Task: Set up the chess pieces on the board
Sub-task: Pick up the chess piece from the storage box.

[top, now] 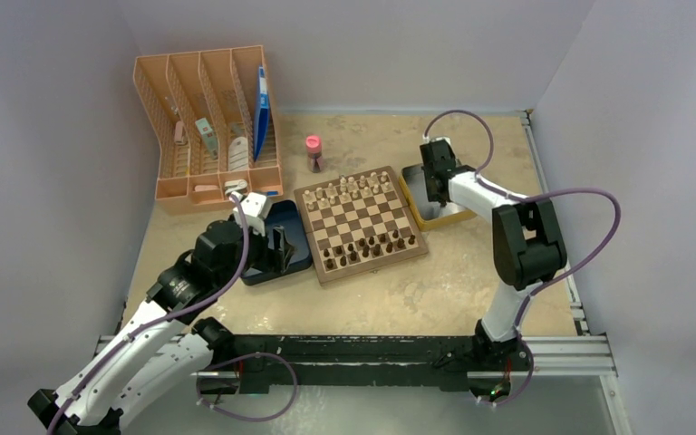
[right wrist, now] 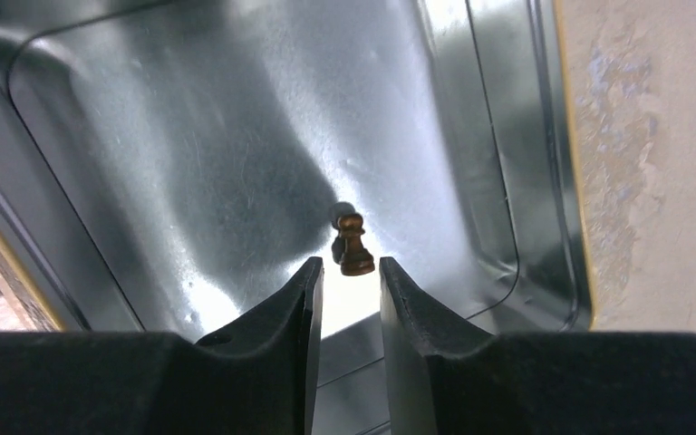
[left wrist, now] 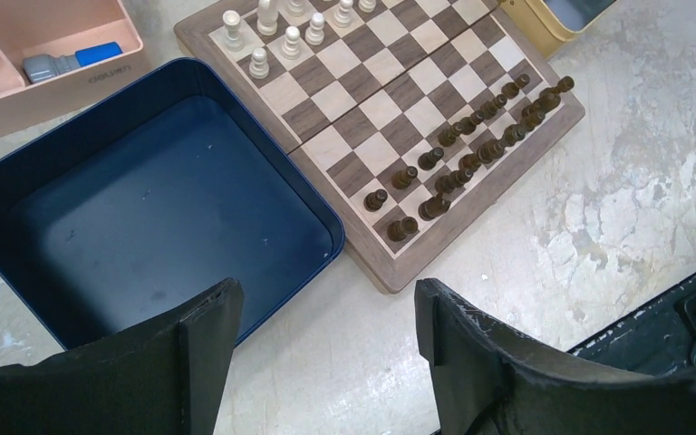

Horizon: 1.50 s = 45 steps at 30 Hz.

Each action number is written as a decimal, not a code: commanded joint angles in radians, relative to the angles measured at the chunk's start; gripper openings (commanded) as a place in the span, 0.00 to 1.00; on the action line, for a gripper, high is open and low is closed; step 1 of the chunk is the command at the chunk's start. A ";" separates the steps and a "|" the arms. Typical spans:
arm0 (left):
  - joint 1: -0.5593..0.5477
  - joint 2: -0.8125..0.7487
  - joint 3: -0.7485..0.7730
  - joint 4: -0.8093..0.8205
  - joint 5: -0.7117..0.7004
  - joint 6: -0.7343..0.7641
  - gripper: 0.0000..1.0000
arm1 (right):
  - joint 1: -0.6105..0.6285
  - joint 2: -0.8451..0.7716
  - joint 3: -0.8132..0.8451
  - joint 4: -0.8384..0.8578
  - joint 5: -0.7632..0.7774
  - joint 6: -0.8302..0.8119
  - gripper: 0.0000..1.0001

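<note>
Looking from the square wooden chessboard [top: 360, 220] of brown and tan checks to the silvery metal tin [right wrist: 190, 136] beside it: my left gripper [left wrist: 326, 299] is spread wide, idle; my right gripper [right wrist: 349, 268] hangs over the tin, narrowly parted, empty. One small dark brown wooden pawn [right wrist: 352, 243] lies on its side just beyond its tips. I'd centre on it, lower around it, then close gently.

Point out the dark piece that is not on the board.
The lone dark pawn lying on its side in the tin, just ahead of the right gripper and its open jaws. The other dark pieces all stand on the board.
</note>
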<state>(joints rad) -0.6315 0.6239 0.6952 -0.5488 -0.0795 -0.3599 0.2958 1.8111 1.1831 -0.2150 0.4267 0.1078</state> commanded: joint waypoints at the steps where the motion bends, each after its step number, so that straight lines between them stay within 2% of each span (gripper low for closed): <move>1: -0.004 0.010 0.022 0.014 -0.020 -0.022 0.69 | -0.030 -0.002 0.097 -0.016 -0.042 -0.020 0.32; 18: -0.005 0.028 0.021 0.015 -0.035 -0.032 0.68 | -0.134 0.066 0.159 -0.068 -0.289 -0.062 0.29; 40: -0.004 0.038 0.023 0.012 -0.037 -0.034 0.68 | -0.186 0.120 0.152 -0.123 -0.376 -0.093 0.23; 45: -0.004 0.041 0.024 0.012 -0.037 -0.034 0.68 | -0.188 0.126 0.160 -0.126 -0.380 -0.102 0.16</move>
<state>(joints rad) -0.6315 0.6659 0.6952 -0.5629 -0.1089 -0.3832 0.1097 1.9438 1.3235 -0.3153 0.0746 0.0299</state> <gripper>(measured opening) 0.683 0.194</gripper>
